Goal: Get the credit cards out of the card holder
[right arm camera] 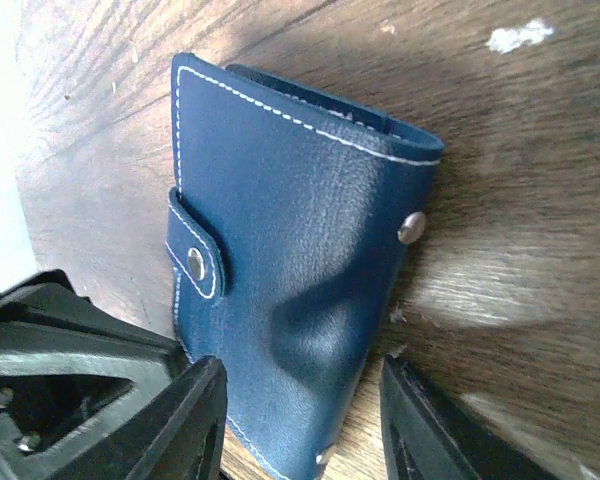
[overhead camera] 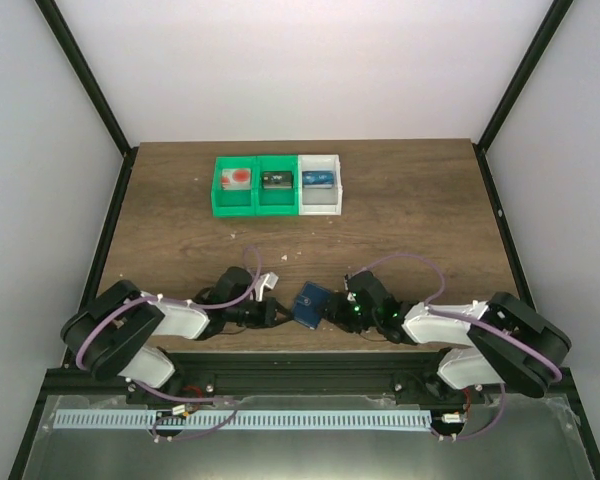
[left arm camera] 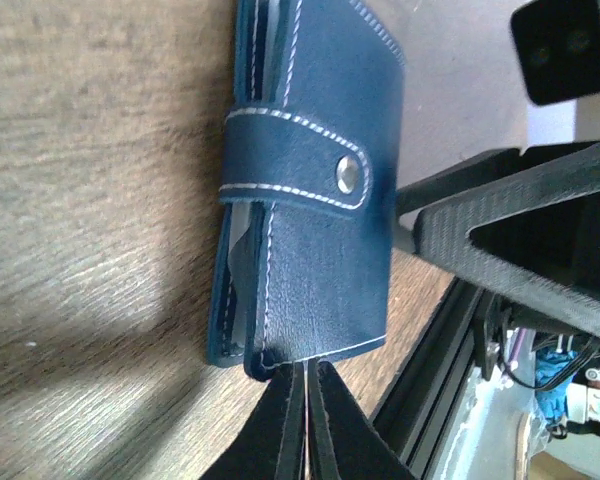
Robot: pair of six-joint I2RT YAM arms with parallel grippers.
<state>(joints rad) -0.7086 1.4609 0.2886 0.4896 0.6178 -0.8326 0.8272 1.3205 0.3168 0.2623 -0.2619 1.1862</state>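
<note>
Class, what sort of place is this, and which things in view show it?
Probably a robot lab test cell: a left arm and right arm bolted to a wooden table, white walls in a black frame around it, small sorting bins set out.

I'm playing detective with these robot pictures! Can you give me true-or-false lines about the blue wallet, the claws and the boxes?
1. The card holder is snapped closed. True.
2. The left claw is wide open. False: it is pinched shut on the card holder's edge.
3. The right claw is open, with a finger on each side of the card holder. True.
4. The red-circle card is held in a claw. False: it lies in the green bin, in the left compartment.
</note>
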